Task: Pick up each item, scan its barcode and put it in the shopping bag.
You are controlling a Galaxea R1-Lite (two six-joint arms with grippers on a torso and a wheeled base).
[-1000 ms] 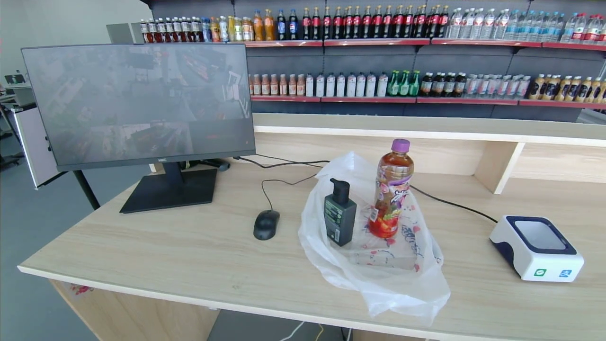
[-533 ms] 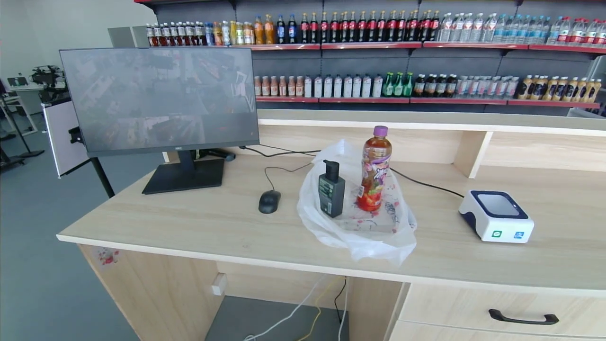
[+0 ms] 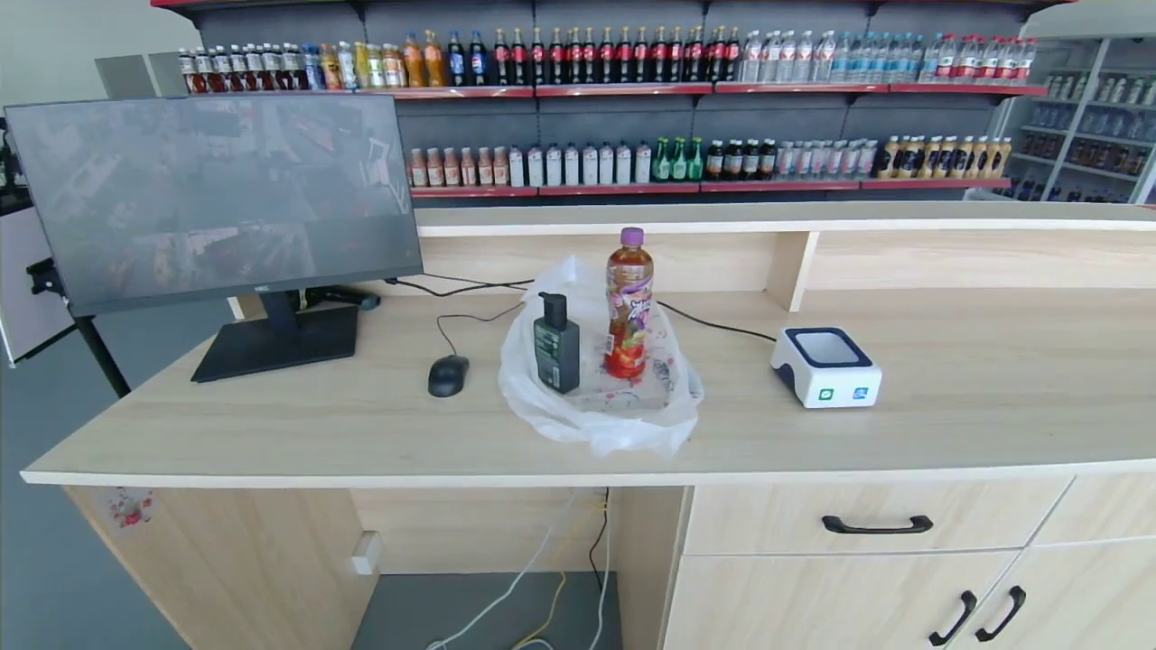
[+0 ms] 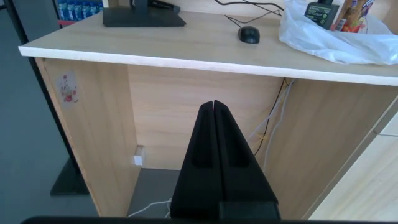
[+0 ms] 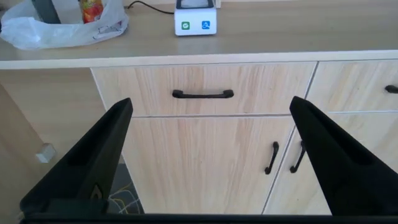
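A white plastic shopping bag (image 3: 596, 420) lies crumpled in the middle of the wooden counter (image 3: 948, 406). A dark pump bottle (image 3: 555, 348) and a purple-capped drink bottle (image 3: 629, 307) stand upright amid its folds, on a flat patterned pack (image 3: 632, 393). The white barcode scanner (image 3: 825, 367) sits to the bag's right. My left gripper (image 4: 213, 102) is shut and holds nothing, low in front of the open space under the counter. My right gripper (image 5: 211, 102) is open and holds nothing, facing the drawer front (image 5: 202, 94) below the scanner (image 5: 196, 15).
A monitor (image 3: 212, 194) stands at the counter's left with a black mouse (image 3: 448, 375) beside the bag. Cables hang under the counter (image 3: 596, 560). Drawers and cupboard doors with black handles (image 3: 876, 524) fill the front right. Drink shelves (image 3: 686, 135) line the back wall.
The head camera has pulled back from the counter, so the whole scene looks smaller and the cabinet front has come into view. The bag, bottles and scanner have not moved.
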